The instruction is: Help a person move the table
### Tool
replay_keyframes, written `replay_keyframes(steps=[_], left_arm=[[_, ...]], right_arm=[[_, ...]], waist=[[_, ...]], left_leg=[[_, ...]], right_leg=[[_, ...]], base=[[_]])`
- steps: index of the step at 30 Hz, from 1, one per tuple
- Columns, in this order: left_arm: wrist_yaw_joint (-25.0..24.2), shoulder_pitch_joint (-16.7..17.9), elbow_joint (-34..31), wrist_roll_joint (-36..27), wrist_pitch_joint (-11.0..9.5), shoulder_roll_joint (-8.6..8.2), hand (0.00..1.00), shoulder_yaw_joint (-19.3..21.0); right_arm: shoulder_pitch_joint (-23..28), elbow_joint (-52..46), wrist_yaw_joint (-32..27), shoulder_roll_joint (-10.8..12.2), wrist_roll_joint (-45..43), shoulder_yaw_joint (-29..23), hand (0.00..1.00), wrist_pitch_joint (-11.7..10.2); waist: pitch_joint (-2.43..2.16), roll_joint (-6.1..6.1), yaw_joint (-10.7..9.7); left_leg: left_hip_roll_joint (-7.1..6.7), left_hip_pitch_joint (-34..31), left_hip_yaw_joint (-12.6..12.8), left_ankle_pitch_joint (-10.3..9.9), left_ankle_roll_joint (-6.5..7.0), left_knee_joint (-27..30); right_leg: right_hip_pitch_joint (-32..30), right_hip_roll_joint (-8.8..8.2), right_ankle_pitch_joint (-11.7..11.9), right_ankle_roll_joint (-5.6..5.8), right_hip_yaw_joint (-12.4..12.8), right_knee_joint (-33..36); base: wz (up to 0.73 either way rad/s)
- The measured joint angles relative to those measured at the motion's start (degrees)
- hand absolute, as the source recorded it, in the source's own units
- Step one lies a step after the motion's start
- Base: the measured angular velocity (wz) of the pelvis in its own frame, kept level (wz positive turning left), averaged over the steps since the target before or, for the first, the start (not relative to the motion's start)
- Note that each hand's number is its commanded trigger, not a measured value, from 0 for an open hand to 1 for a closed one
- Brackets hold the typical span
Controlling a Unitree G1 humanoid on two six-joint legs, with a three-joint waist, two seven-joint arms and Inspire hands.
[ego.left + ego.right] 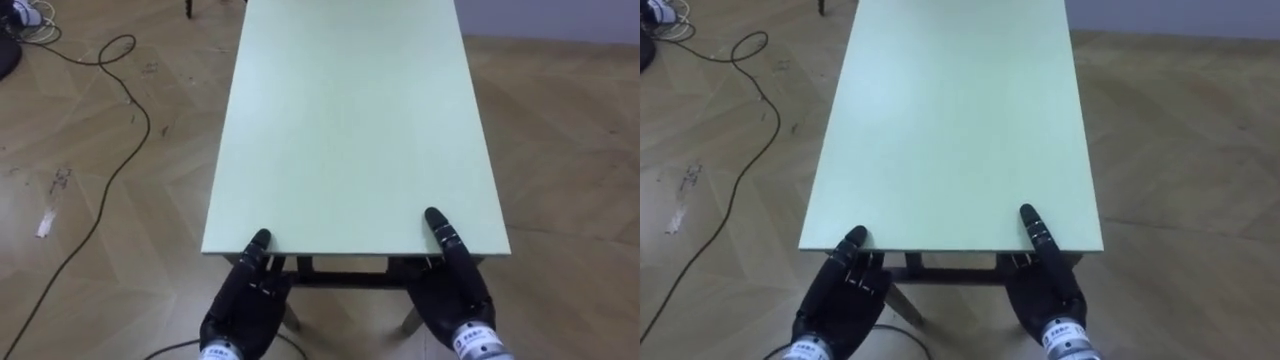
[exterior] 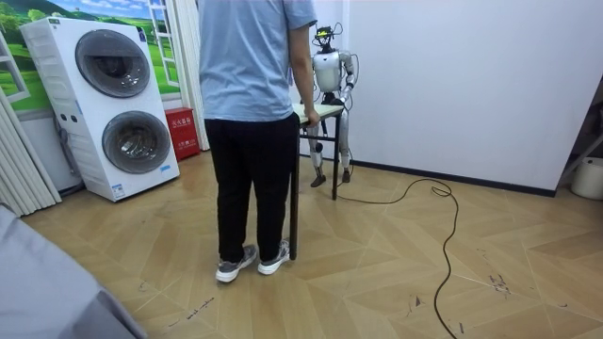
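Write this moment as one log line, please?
robot: left hand, right hand at near edge of table | person: stands holding opposite end

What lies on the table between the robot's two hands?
Nothing: the table is bare between the left hand and the right hand, as the left eye view shows.

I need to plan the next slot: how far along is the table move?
Done: the person stands at the far end of the table, a hand on its edge. In hand: the robot's left hand and right hand are at its near edge. Left: the carry itself; whether the table is off the floor I cannot tell.
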Motion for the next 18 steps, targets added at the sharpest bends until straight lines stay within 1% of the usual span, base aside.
replay_keyframes(steps=[1,3,4,5,6,7,10,11,12,13,14,15,16,17,18], left_arm=[[0.3,0.0,0.0,-0.1,0.0,0.07,1.00,0.0],[1.0,0.0,0.1,-0.7,0.0,0.54,1.00,-0.4],[1.2,0.0,0.5,-0.7,-0.2,0.73,1.00,-0.8],[1.2,0.0,0.7,-0.7,-0.4,0.77,1.00,-1.1],[1.2,0.0,1.0,-0.8,-0.4,0.75,1.00,-1.1],[1.2,0.0,1.1,-0.8,-0.5,0.85,1.00,-1.1],[1.8,0.0,1.2,-0.9,-0.5,0.85,1.00,-1.2],[1.8,-0.5,1.8,-0.9,-0.5,0.52,1.00,-1.2],[2.2,-1.2,2.2,-0.9,-0.5,0.51,1.00,-1.4],[2.8,-2.1,2.3,-1.0,-0.5,0.36,1.00,-1.4],[3.2,-2.9,2.5,-1.2,-0.5,0.29,1.00,-1.4],[4.1,-4.4,2.8,-1.2,-0.5,0.16,1.00,-2.0],[4.8,-5.8,3.3,-0.9,-0.5,-0.07,1.00,-2.5],[4.8,-6.0,3.3,-0.9,-0.6,-0.10,1.00,-2.5],[4.7,-6.0,3.3,-0.9,-0.9,-0.09,1.00,-2.5]], right_arm=[[0.0,0.0,-0.2,0.1,-0.1,0.0,1.00,0.0],[0.3,0.0,-0.4,0.1,-0.3,0.2,1.00,-0.1],[0.5,0.0,-0.6,0.0,-0.5,0.4,1.00,-0.3],[0.7,0.0,-0.6,0.0,-0.6,0.5,1.00,-0.5],[1.0,0.0,-0.7,0.0,-0.7,0.7,1.00,-0.8],[1.0,0.0,-0.8,0.2,-0.9,0.8,1.00,-0.8],[1.1,0.0,-1.4,0.4,-1.2,0.8,1.00,-0.8],[1.1,0.0,-1.8,0.4,-1.2,1.0,1.00,-0.9],[1.1,0.0,-2.3,0.4,-1.2,1.0,1.00,-1.0],[0.5,-0.1,-2.9,0.6,-1.0,0.5,1.00,-1.2],[0.1,-0.1,-3.1,0.7,-0.8,0.3,1.00,-1.3],[0.2,-0.1,-3.4,1.2,-0.4,-0.3,1.00,-1.3],[0.9,-0.1,-3.4,2.0,0.2,-0.9,1.00,-1.9],[1.0,-0.1,-3.5,2.1,0.4,-1.4,1.00,-1.9],[1.4,-0.1,-3.7,2.6,0.7,-1.4,1.00,-2.0]], waist=[[0.00,-0.01,-0.1],[0.02,-0.07,-0.1],[0.01,-0.07,-0.1],[0.02,-0.08,-0.1],[0.03,-0.31,0.3],[0.06,-0.77,0.7],[0.00,-1.27,-0.1],[0.08,-1.44,-0.1],[-0.10,-1.83,-0.8],[-0.21,-1.97,-0.9],[-0.20,-1.87,-0.9],[-0.20,-1.91,-1.4],[-0.20,-2.62,-1.9],[-0.21,-3.12,-2.3],[-0.50,-3.84,-2.2]], left_leg=[[-0.23,0.1,0.0,0.2,0.14,-0.1],[-1.25,0.3,-0.1,0.7,0.78,-0.4],[-1.77,0.5,-0.1,0.9,1.06,-0.5],[-2.00,0.6,-0.1,1.0,1.22,-0.5],[-2.57,0.8,0.2,1.1,1.48,-0.5],[-3.24,0.7,0.8,1.3,1.89,-0.4],[-4.41,-0.2,0.8,1.4,2.84,0.9],[-5.21,-0.7,1.0,1.6,3.75,1.3],[-6.06,-1.6,1.0,2.1,4.82,1.5],[-6.26,-3.1,1.5,2.4,5.99,2.1],[-6.21,-4.0,2.0,2.7,6.52,2.4],[-5.91,-5.2,3.2,3.0,7.05,3.5],[-6.02,-5.4,5.0,3.5,7.51,3.6],[-6.21,-5.5,5.8,3.6,7.73,3.7],[-6.77,-5.6,6.4,3.8,7.97,3.8]], right_leg=[[0.0,-0.20,0.2,0.07,0.0,-0.1],[-0.1,-1.00,0.8,0.37,0.5,0.0],[-0.1,-1.37,1.2,0.56,0.9,0.1],[-0.1,-1.52,1.4,0.71,1.2,0.1],[-0.3,-1.83,1.7,0.89,1.8,0.3],[-0.9,-2.51,1.9,1.02,2.3,1.1],[-1.1,-3.63,3.3,1.55,2.7,1.5],[-1.1,-4.51,4.2,1.97,2.9,1.5],[-1.7,-5.48,5.2,2.79,3.5,1.6],[-2.6,-5.38,6.9,4.71,5.5,1.0],[-3.3,-5.53,7.4,6.07,7.0,1.9],[-4.2,-7.50,4.3,7.35,8.3,8.8],[-3.7,-10.56,0.0,8.74,8.1,17.9],[-3.1,-12.00,-1.5,9.38,8.3,21.9],[-1.0,-13.67,-3.2,10.04,9.8,27.5]], base=[[-0.04],[-0.03],[-0.08],[-0.14],[-0.20],[-0.19],[-0.03],[0.08],[0.07],[0.07],[0.23],[0.53],[0.63],[0.41],[-0.12]])
